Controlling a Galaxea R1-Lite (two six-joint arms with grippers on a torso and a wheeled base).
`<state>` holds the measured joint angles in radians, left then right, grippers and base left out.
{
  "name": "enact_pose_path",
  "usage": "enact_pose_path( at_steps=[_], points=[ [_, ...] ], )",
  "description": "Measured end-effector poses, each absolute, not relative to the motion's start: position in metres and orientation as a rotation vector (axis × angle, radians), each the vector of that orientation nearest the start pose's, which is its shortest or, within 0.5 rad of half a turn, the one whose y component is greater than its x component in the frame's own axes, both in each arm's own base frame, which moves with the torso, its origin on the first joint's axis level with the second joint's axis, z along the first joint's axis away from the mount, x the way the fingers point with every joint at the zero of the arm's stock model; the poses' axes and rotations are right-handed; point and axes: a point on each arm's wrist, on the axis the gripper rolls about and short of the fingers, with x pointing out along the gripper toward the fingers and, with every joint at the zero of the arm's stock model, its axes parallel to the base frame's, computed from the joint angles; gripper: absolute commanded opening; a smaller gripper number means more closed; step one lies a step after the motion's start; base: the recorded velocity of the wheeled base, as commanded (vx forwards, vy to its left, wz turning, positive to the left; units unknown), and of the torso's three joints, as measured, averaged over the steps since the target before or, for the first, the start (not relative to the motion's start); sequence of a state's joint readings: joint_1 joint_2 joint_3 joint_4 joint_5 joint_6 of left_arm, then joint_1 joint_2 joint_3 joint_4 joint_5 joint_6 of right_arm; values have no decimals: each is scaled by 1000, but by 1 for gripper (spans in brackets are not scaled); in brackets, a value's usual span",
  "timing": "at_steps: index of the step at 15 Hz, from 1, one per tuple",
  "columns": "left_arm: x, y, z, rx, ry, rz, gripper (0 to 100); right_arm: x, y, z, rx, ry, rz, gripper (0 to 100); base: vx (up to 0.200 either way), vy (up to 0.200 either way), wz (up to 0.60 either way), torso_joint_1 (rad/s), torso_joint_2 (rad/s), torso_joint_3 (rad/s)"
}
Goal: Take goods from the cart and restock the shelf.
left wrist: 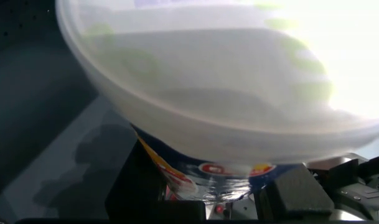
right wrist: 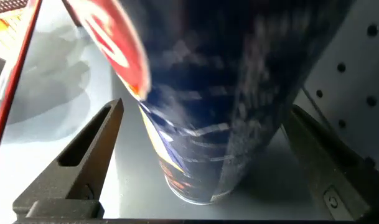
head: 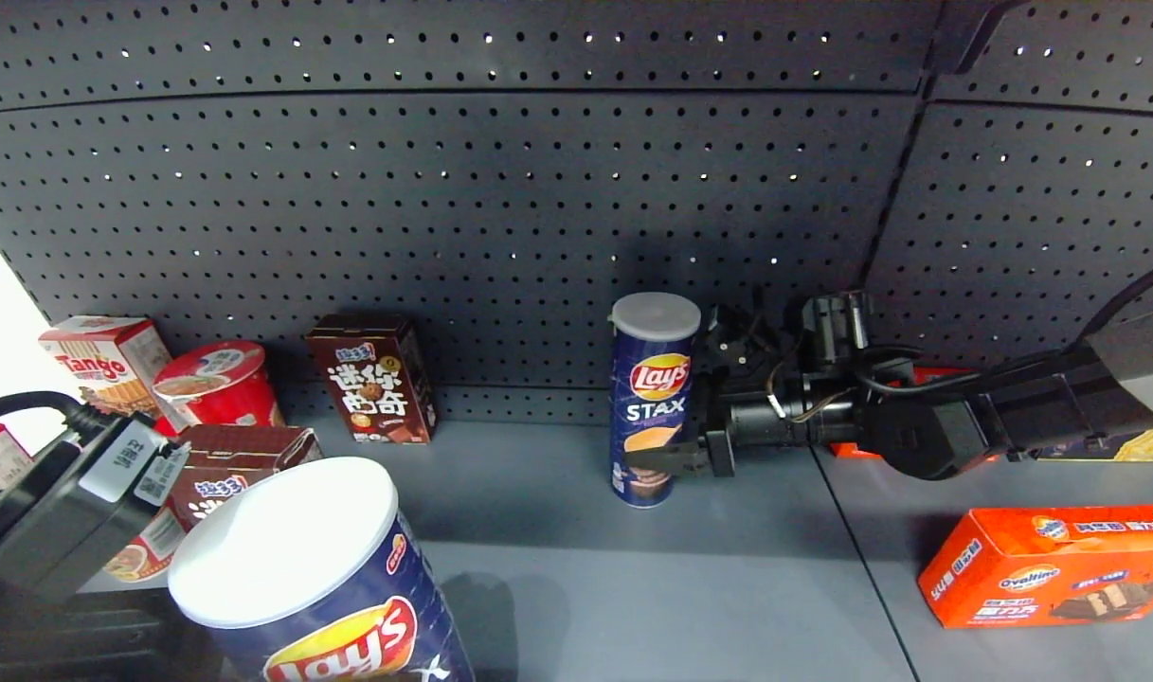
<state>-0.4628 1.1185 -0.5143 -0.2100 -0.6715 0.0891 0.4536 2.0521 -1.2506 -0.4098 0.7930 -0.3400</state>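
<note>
A dark blue chip can (head: 654,398) with a white lid stands upright on the grey shelf (head: 652,597), close to the pegboard back. My right gripper (head: 669,447) reaches in from the right and straddles its lower half, open. In the right wrist view the can (right wrist: 208,118) sits between the spread fingers (right wrist: 83,162) with a gap on each side. A second chip can (head: 320,578) is at the lower left, in front of the shelf. My left gripper (left wrist: 214,196) is shut on it below its white lid (left wrist: 226,74).
On the shelf's left stand a wafer box (head: 102,355), a red noodle cup (head: 218,384) and two brown cookie boxes (head: 372,379) (head: 230,469). An orange box (head: 1050,564) lies at the right front. Open shelf floor lies between the standing can and the cookie boxes.
</note>
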Motion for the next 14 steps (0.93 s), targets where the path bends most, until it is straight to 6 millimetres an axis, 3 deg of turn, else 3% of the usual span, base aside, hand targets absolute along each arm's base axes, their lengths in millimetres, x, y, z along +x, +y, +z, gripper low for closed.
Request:
enact_pose_path(
  at_steps=[1, 2, 8, 14],
  points=[
    [124, -77, 195, 34, 364, -1135, 0, 357, 192, 155, -219, 193, 1293, 100, 0, 0, 0, 0, 0, 0],
    [124, -77, 195, 35, 363, -1136, 0, 358, 193, 154, -219, 181, 1302, 0, 0, 0, 0, 0, 0, 0],
    [123, -77, 193, 34, 373, -1132, 0, 356, 196, 151, -224, 181, 1302, 0, 0, 0, 0, 0, 0, 0],
    [121, -72, 185, 10, 407, -1108, 0, 328, 202, 167, -261, 227, 1225, 0, 0, 0, 0, 0, 0, 0]
  ],
)
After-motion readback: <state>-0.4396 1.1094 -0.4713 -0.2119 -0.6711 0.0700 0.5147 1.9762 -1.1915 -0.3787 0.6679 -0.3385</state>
